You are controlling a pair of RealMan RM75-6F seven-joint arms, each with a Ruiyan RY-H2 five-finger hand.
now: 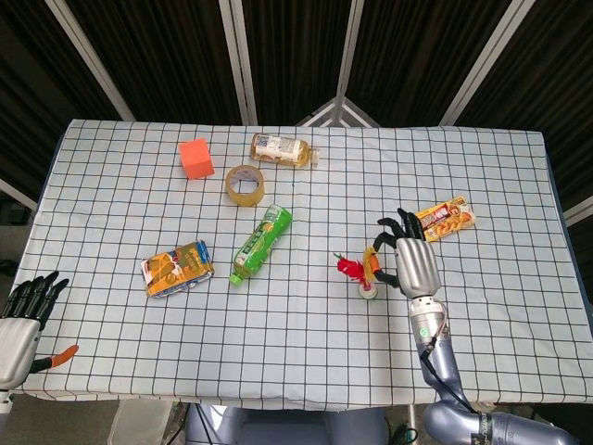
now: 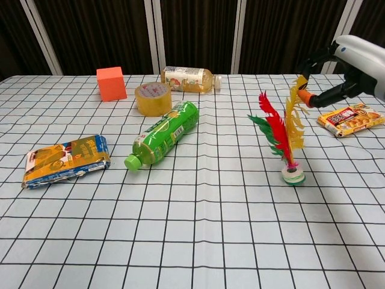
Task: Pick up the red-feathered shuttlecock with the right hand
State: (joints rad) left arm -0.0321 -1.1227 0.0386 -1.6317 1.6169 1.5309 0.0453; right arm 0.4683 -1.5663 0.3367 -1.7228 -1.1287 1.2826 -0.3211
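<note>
Right hand [image 2: 355,63]: mostly cut off at the chest view's right edge; fingers curled, a thumb tip touching the yellow feather's top. A firm grip cannot be told.
Red-feathered shuttlecock [image 2: 283,141]: upright, white-and-green base on the checked tablecloth [image 2: 192,229].
Head view only: whole right hand [image 1: 414,263] from above, hiding part of the feathers.
Left hand [image 1: 18,320]: bottom-left corner, fingers spread, holding nothing.
</note>
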